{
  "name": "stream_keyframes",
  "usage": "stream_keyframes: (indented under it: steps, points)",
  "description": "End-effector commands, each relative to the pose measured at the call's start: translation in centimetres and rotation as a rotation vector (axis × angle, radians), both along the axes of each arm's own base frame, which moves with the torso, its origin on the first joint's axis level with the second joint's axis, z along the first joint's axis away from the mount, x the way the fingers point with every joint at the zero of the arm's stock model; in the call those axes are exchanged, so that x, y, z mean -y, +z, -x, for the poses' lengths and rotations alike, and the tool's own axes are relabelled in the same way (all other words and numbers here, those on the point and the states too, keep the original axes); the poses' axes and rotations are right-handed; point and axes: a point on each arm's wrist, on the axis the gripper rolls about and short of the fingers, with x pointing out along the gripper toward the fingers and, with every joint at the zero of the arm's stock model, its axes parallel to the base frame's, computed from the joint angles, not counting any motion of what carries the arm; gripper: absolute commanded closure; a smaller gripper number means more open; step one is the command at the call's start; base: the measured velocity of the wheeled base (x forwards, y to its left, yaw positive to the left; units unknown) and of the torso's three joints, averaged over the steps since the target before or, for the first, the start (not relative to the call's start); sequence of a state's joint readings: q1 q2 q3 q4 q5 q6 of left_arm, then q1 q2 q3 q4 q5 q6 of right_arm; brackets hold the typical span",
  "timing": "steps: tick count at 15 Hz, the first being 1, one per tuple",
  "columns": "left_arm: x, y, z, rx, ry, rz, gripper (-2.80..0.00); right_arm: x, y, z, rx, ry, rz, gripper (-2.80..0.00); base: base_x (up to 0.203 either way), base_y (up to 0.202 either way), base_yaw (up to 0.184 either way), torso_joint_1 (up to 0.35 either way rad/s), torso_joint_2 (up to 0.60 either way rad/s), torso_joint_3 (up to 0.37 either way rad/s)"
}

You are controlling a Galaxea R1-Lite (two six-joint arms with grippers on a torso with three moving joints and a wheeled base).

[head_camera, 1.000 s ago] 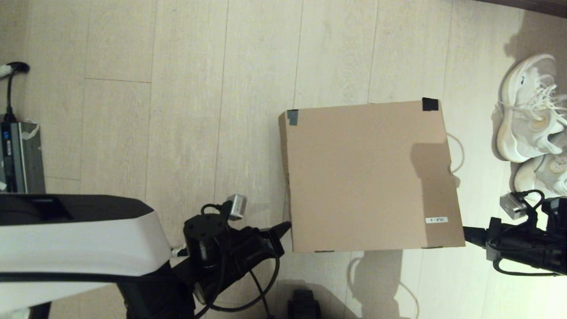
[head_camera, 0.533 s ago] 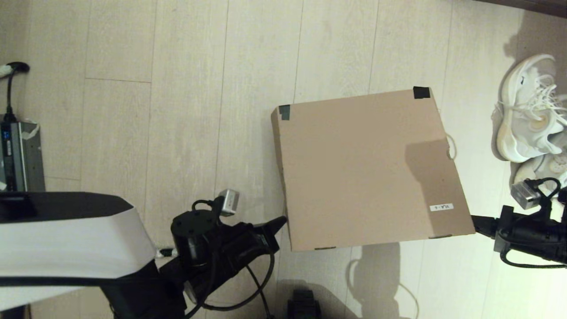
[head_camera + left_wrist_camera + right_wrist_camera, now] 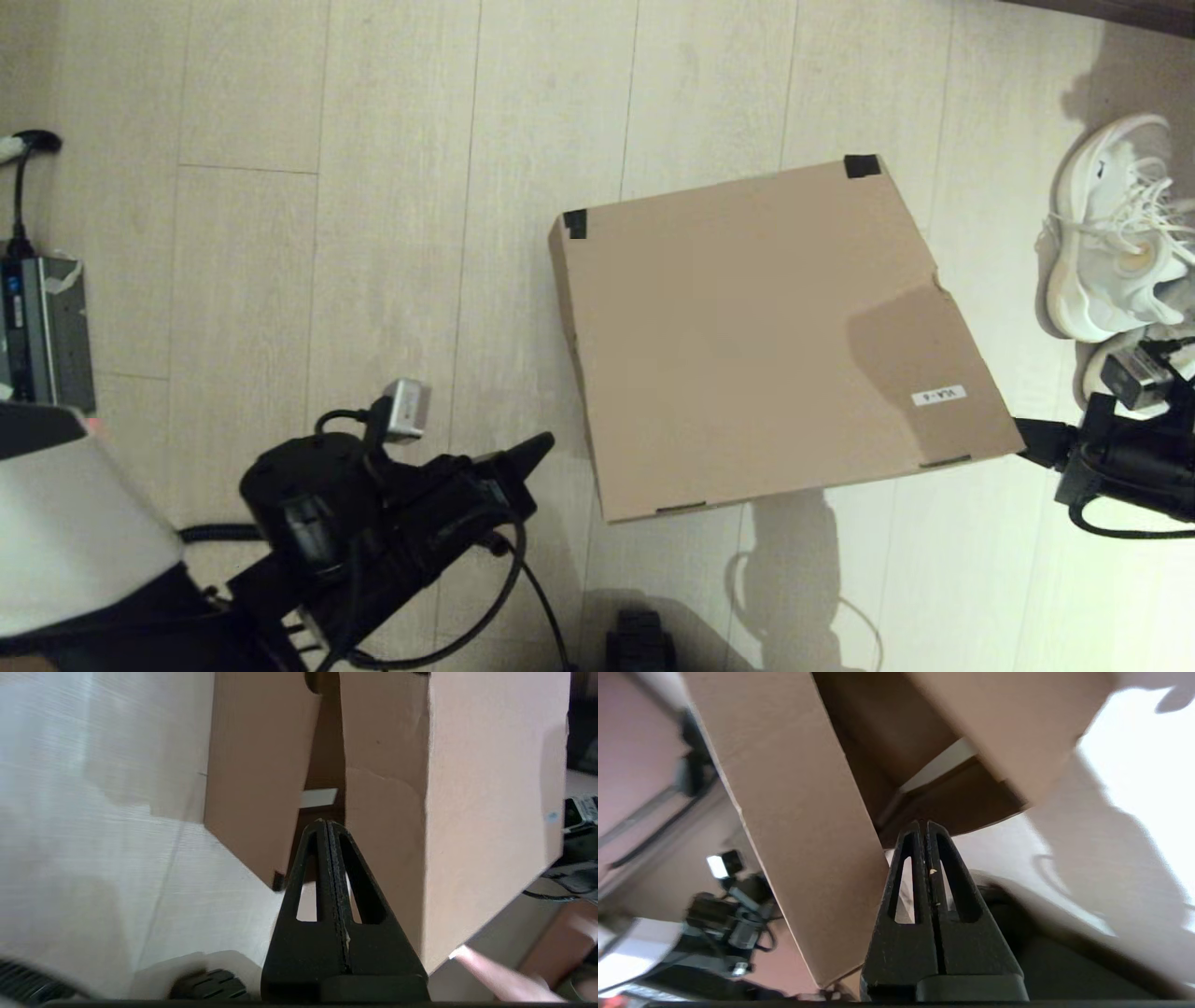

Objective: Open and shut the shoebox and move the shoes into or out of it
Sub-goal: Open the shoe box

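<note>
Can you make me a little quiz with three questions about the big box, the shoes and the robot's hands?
1. Where are the shoes?
A. Inside the box
B. On the floor beside the shoebox, on the robot's right
C. On top of the lid

2. What colour is the tape on the far corners of the shoebox?
A. Black
B. Red
C. Yellow

3. How are the fingers of the left gripper?
A. Wide open
B. Holding a shoe
C. Pressed shut, holding nothing

Answers: 1 B, both white shoes lie on the floor past the box's right edge. 2 A, two black patches mark the far corners. 3 C, the left wrist view shows the fingers touching each other.
</note>
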State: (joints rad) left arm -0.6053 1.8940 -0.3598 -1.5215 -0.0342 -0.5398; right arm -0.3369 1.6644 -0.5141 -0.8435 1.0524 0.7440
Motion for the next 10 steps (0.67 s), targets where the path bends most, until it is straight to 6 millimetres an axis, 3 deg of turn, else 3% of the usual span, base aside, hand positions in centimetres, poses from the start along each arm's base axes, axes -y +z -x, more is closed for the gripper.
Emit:
stream_keyframes:
  steps: [1,7,10]
  points:
    - [-1.1,1.5,1.2,0.039,0.02,0.031,0.0,-0.8,1.6,0.3,0.04,0.025,-0.007,0.0,0.0,0.0,0.0,0.0,0.0,0.0]
    - [-3.7,0.6,4.1,-0.008,0.054,-0.041,0.0,-2.3,6.1,-0.3,0.085,0.075,-0.085,0.0,0.0,0.0,0.0,0.0,0.0,0.0]
    - [-3.5,0.3,5.1,-0.03,0.018,-0.042,0.0,-2.7,7.7,-0.4,0.105,0.086,-0.108,0.0,0.0,0.0,0.0,0.0,0.0,0.0]
